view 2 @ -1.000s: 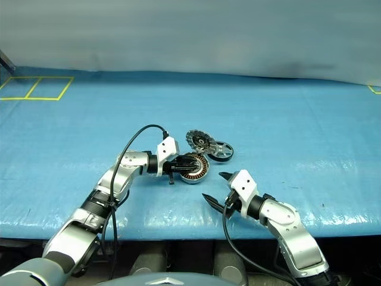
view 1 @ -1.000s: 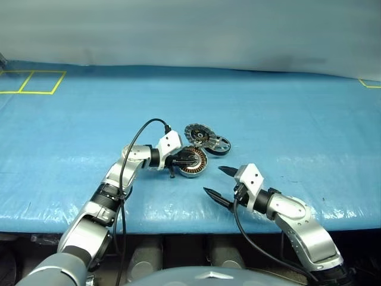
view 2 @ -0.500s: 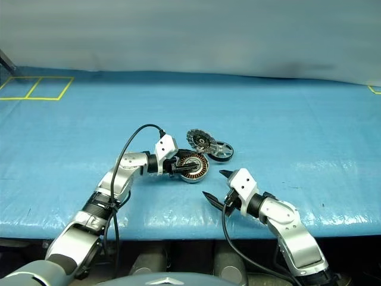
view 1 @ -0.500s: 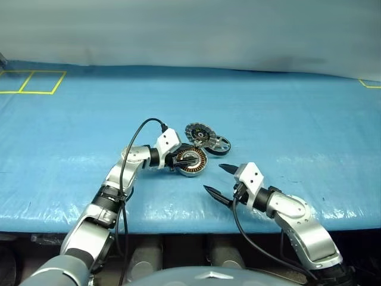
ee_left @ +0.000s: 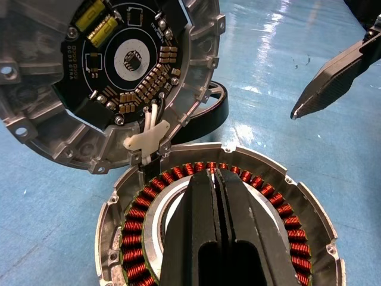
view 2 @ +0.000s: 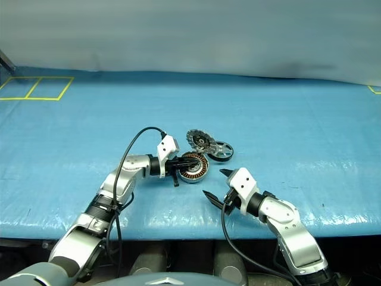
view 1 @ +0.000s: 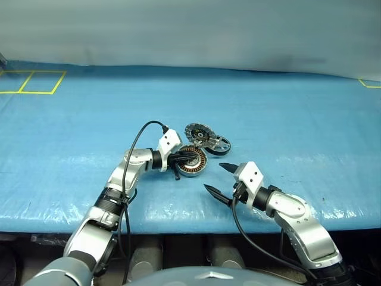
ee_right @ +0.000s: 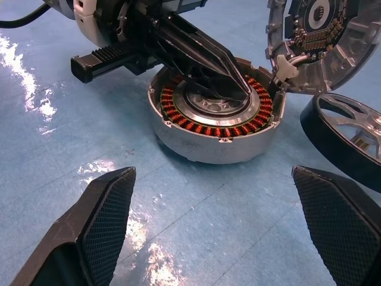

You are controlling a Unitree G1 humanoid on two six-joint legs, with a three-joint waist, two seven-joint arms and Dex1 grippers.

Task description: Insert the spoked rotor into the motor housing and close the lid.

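The motor housing [view 1: 191, 162] lies flat on the blue table, its copper windings [ee_right: 178, 107] facing up. My left gripper [ee_left: 215, 174] is shut, its two black fingers pressed together and reaching over the housing's centre hub with nothing between them. The lid [view 1: 198, 133] leans tilted against the housing's far rim, its circuit-board face [ee_left: 128, 59] showing and a white connector [ee_left: 146, 140] at the joint. Beside the lid, to the right, lies the spoked rotor [view 1: 218, 145]. My right gripper [view 1: 213, 177] stands open just in front of and to the right of the housing, touching nothing.
The blue sheet covers the whole table, whose front edge [view 1: 178, 223] runs close below my arms. Yellow tape squares [view 1: 36, 83] mark the far left corner. A black cable [view 1: 140, 134] loops up from my left wrist.
My left gripper's fingers have drawn together over the housing's centre, with the wrist rolling slightly. The housing, lid, rotor and right arm stay where they were.
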